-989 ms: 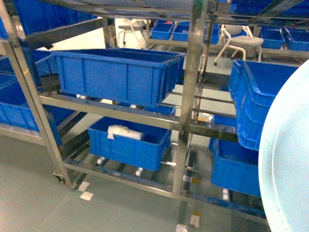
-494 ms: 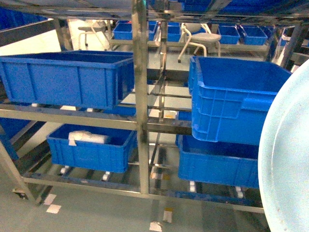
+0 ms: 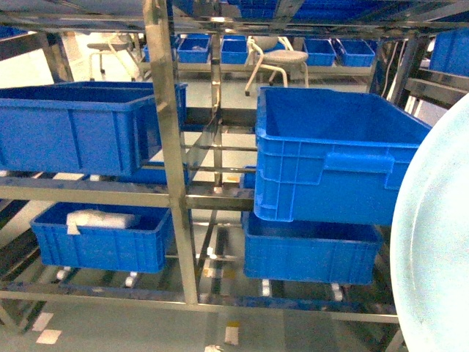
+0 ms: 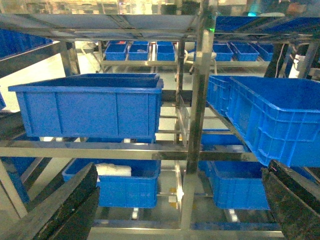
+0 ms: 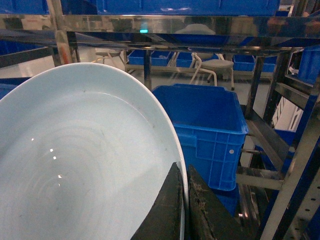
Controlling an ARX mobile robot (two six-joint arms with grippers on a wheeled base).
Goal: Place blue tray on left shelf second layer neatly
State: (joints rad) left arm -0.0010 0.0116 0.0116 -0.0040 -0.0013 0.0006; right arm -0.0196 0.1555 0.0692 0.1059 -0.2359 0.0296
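1. Head view: the blue tray (image 3: 432, 242) is seen at the right edge, held on edge and cut off by the frame, in front of the steel racks.
2. The left shelf second layer (image 3: 80, 192) is marked by a steel crossbar; a large blue crate (image 3: 77, 132) is carried on it, reaching almost to the square upright (image 3: 170, 147).
3. Open room on that tier is seen only as a narrow gap between the crate's right end and the upright.
4. Right of the upright, a tilted blue crate (image 3: 330, 158) is seen on the neighbouring rack, with another crate (image 3: 308, 249) below it.
5. Right wrist view: the tray's raised rim (image 5: 180, 165) is gripped between the two dark right fingers (image 5: 172, 210), which are clamped on it, one on each face.
6. Left wrist view: the left fingers (image 4: 60, 210) are spread wide at the lower corners, with nothing between them, facing the crate on the second layer.
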